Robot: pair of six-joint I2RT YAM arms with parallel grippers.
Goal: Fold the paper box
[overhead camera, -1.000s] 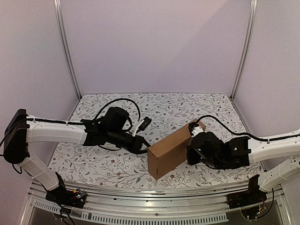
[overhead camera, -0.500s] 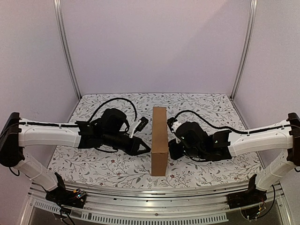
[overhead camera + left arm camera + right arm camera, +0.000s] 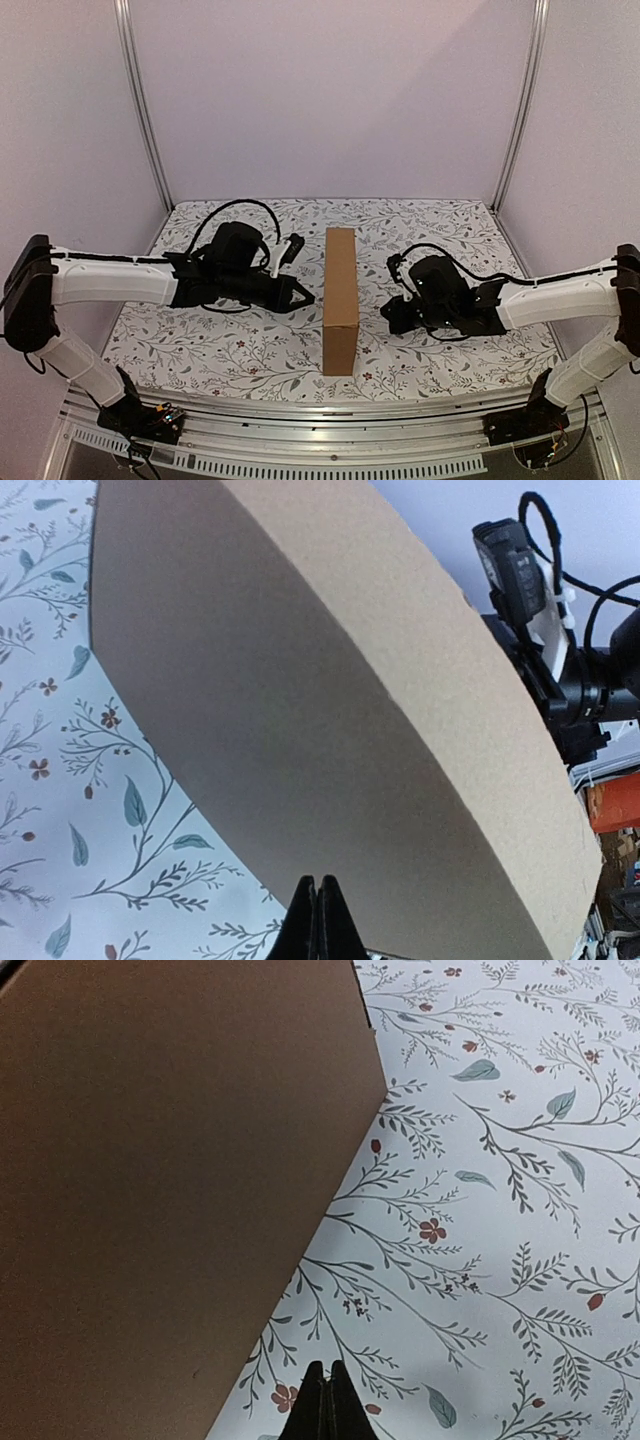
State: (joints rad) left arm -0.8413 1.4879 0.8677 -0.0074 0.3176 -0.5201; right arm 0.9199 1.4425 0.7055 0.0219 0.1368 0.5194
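**Floral counter, shut paper box on edge between two arms**

Pale lilac walls and slim metal posts (image 3: 140, 110) enclose a counter (image 3: 440, 225) covered in a white cloth printed with leaves and small red flowers. At its middle stands the paper box (image 3: 340, 290), plain brown cardboard, folded shut and set up on one narrow side. From the overhead camera it reads as a slim upright slab running from the far side toward the near edge, with its narrow top face and near end face showing.

The left end effector (image 3: 308, 297) points at the box's left broad face, its tip just beside the cardboard; whether it touches cannot be told. In the left wrist camera its fingers (image 3: 302, 938) are pressed together with nothing between them; the brown face fills most of that view, and the right arm's black wrist shows past the box's top edge.

The right end effector (image 3: 385, 316) lies low over the cloth on the box's other side, a clear gap apart; its fingers (image 3: 340, 1418) are likewise clenched on nothing, beside a lower corner of the box.
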